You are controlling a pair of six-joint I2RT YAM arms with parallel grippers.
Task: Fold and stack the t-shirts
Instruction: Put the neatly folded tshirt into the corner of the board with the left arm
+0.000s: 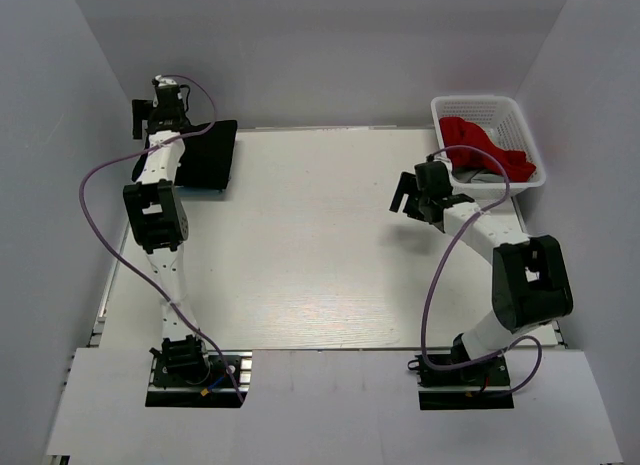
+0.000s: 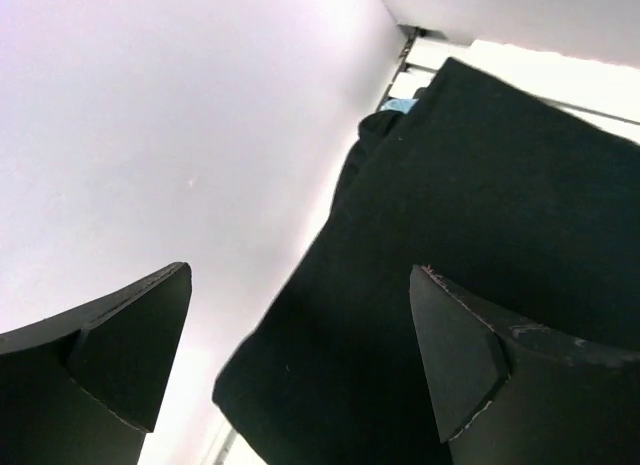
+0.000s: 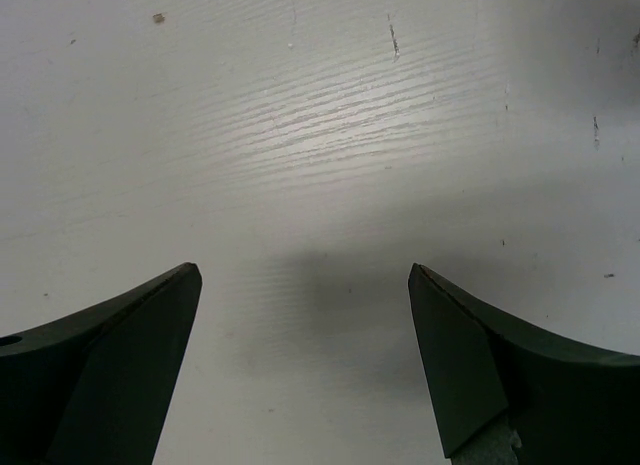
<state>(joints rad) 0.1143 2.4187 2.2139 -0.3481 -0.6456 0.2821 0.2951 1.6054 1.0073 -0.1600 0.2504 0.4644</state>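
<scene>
Top view. Item: black t-shirt [image 1: 205, 155], folded to a flat oblong at the far left corner of the table [image 1: 320, 275] and partly hidden by the left arm. The left gripper [image 1: 165, 88] is held over its far left edge. The right gripper [image 1: 408, 195] is spread wide just left of the basket [image 1: 525, 115], where red cloth [image 1: 480, 145] is heaped.

Left wrist view. Jaws are set wide and empty. A straight lift is advised so the fold is not dragged. The cloth is matte and smooth, and a light-blue patch [image 2: 400, 105] is seen at its far end.

Right wrist view. Jaws wide, nothing held — only bare table is seen below.
</scene>
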